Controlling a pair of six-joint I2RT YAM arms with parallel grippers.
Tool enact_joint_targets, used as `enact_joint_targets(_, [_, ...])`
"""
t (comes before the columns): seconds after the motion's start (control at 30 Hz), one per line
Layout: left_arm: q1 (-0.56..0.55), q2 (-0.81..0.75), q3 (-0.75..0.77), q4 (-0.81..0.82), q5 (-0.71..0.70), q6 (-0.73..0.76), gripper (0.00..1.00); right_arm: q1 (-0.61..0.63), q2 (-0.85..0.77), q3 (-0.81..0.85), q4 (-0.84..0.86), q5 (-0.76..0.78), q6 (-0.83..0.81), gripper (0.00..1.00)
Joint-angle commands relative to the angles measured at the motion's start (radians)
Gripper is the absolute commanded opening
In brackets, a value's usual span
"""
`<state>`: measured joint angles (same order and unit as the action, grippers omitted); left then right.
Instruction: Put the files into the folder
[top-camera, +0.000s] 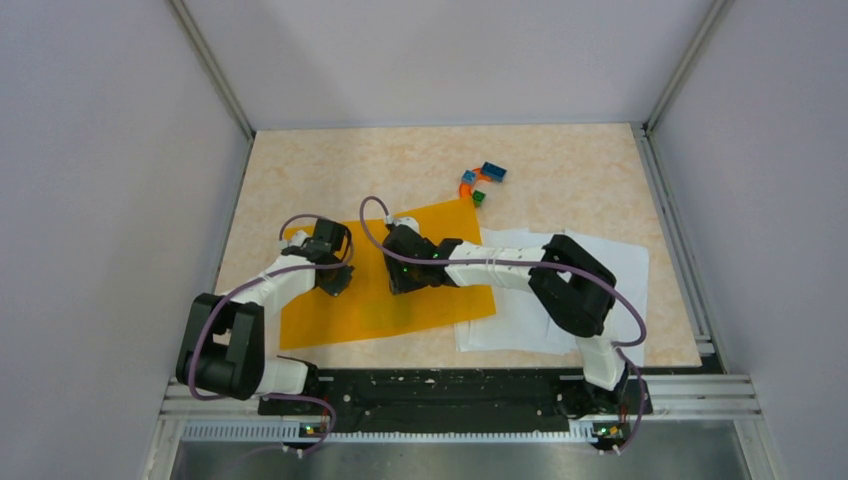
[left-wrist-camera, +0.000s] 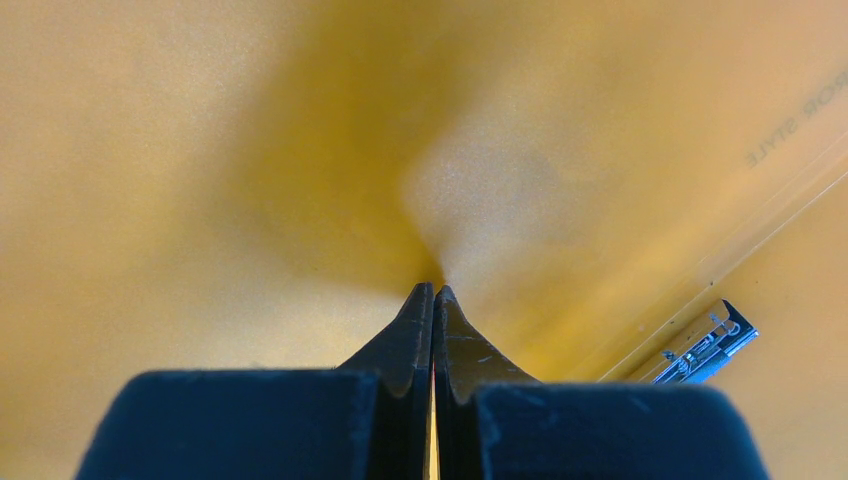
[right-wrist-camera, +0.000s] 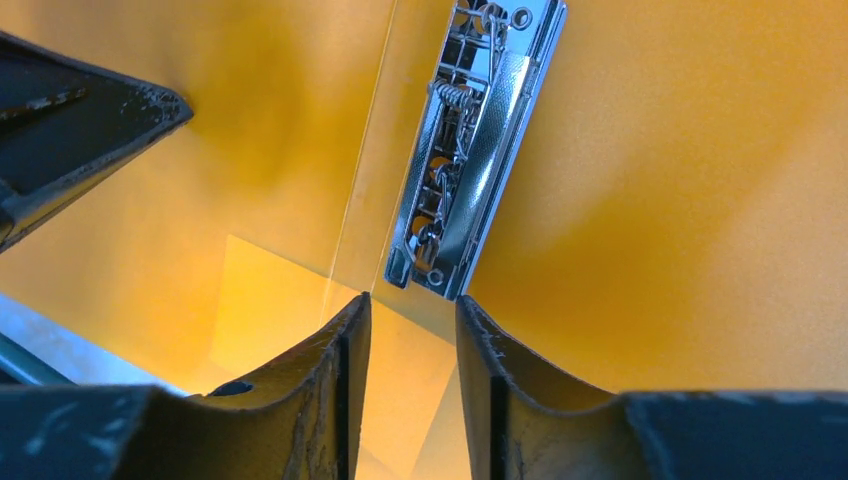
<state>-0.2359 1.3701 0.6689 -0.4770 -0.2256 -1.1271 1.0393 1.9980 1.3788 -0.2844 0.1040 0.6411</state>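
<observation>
A beige, marbled table (top-camera: 330, 170) was seen enclosed by plain pale walls (top-camera: 430, 60) and metal frame posts, with both arms bolted at its near edge. The folder (top-camera: 400, 315), orange and thin, was laid flat across the left-centre of the table. The files (top-camera: 500, 325), a loose spread of white sheets, were left on the table just to its right, beneath the right arm, their left edge overlapped by the folder. A few small coloured blocks (top-camera: 480, 180) were grouped near the far side, well apart from the sheets.

The left gripper (left-wrist-camera: 434, 290) was placed at the folder's left part. Its fingers (left-wrist-camera: 410, 340) were pressed together, with the orange plastic puckered at their tips and a thin orange sliver caught between them. The right gripper (right-wrist-camera: 412, 305) was held over the middle of the folder, its fingers (right-wrist-camera: 335, 380) parted by a moderate gap with nothing gripped between them. A metal clip (right-wrist-camera: 475, 150) was shown just beyond those fingertips, fixed to the orange surface beside a clear plastic edge.
</observation>
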Motion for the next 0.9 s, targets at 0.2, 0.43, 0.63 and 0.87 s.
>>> enact_joint_targets(0.2, [0.004, 0.03, -0.033, -0.063, 0.008, 0.015, 0.0, -0.006, 0.051, 0.072, -0.003, 0.024, 0.029, 0.28])
enact_joint_targets(0.43, [0.004, 0.033, -0.035, -0.061, 0.008, 0.015, 0.0, -0.008, 0.046, 0.056, 0.009, 0.055, 0.057, 0.22])
enact_joint_targets(0.63, [0.004, 0.036, -0.044, -0.055, 0.009, 0.015, 0.0, -0.02, 0.034, 0.022, 0.044, 0.04, 0.083, 0.2])
enact_joint_targets(0.87, [0.004, 0.036, -0.048, -0.052, 0.01, 0.015, 0.0, -0.021, 0.06, 0.029, 0.013, 0.065, 0.092, 0.14])
